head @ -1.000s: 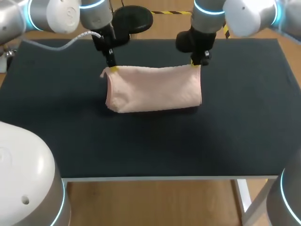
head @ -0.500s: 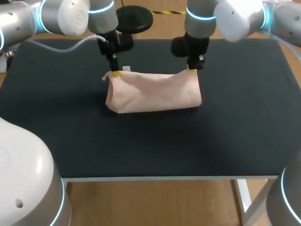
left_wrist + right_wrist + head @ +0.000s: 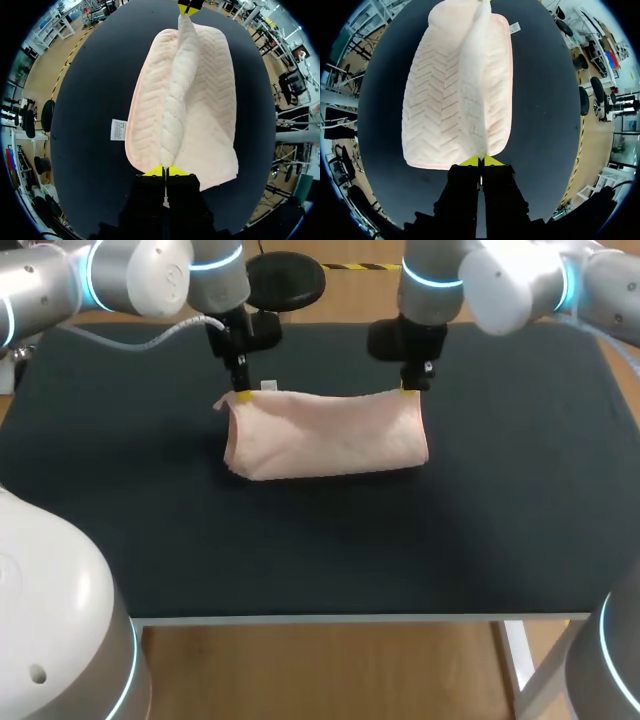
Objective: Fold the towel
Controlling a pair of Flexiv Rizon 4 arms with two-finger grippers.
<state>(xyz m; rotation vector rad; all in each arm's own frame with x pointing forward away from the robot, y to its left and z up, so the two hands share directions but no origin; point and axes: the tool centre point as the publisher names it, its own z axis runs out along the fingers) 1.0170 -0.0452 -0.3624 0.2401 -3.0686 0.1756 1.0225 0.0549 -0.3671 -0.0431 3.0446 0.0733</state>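
Dark tabletop (image 3: pixel 520 490); left gripper (image 3: pixel 165 171) and right gripper (image 3: pixel 480 161) pinch the towel (image 3: pixel 330 435), chevron quilting showing only wrist-side.

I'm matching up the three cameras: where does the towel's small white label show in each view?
Head view: white label at the towel's far edge, beside the left gripper.
Left wrist view: on the table against the towel's side edge, close ahead of the left gripper.
Right wrist view: at the towel's far corner, away from the right gripper.
Shared landmark: the towel ridge pinched by both grippers.
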